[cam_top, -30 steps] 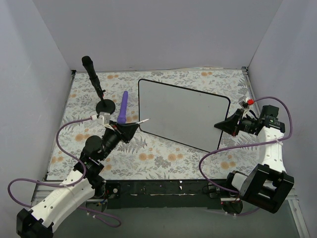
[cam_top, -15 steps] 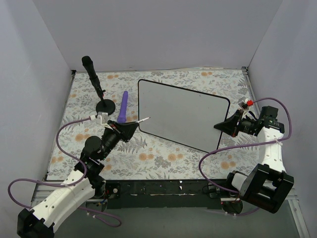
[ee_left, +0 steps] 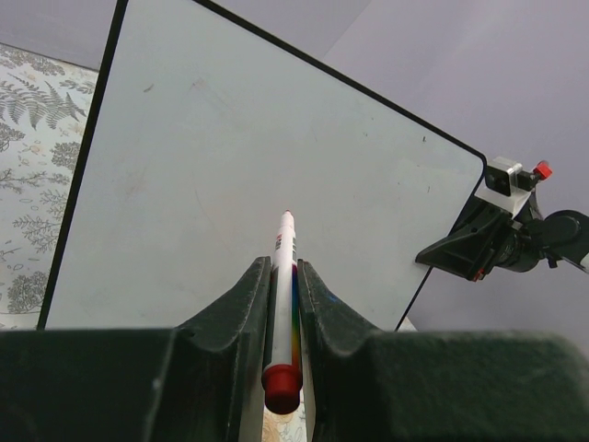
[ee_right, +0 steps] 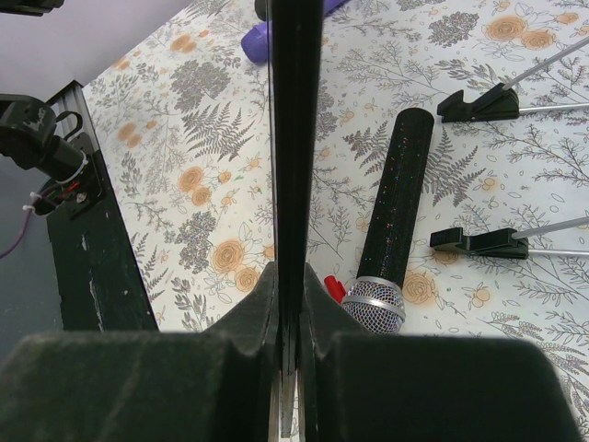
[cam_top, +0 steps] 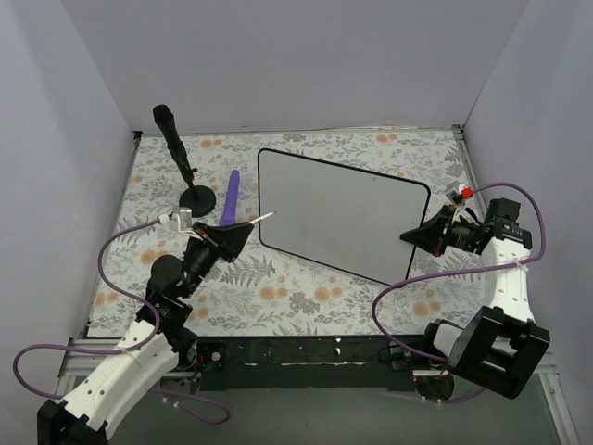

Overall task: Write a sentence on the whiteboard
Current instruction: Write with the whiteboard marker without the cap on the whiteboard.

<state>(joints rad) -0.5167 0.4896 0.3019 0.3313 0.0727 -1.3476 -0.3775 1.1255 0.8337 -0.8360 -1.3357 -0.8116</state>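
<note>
While the large, flat, glossy white whiteboard with thin black rim [cam_top: 343, 209] is held up blank above the table, the left gripper [cam_top: 232, 238], clamped on a white, red-capped marker [ee_left: 285, 262], has moved slightly toward 10 o'clock, so writing has evidently not begun; the right gripper [cam_top: 419, 233] pinches the board's 4 o'clock edge.

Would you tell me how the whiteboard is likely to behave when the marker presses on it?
Probably stiff: the rim of the whiteboard looks straight where the right gripper clamps it. Its glossy face should let the marker glide easily. Held at one edge only, it may pivot or slide under a firm push.
</note>
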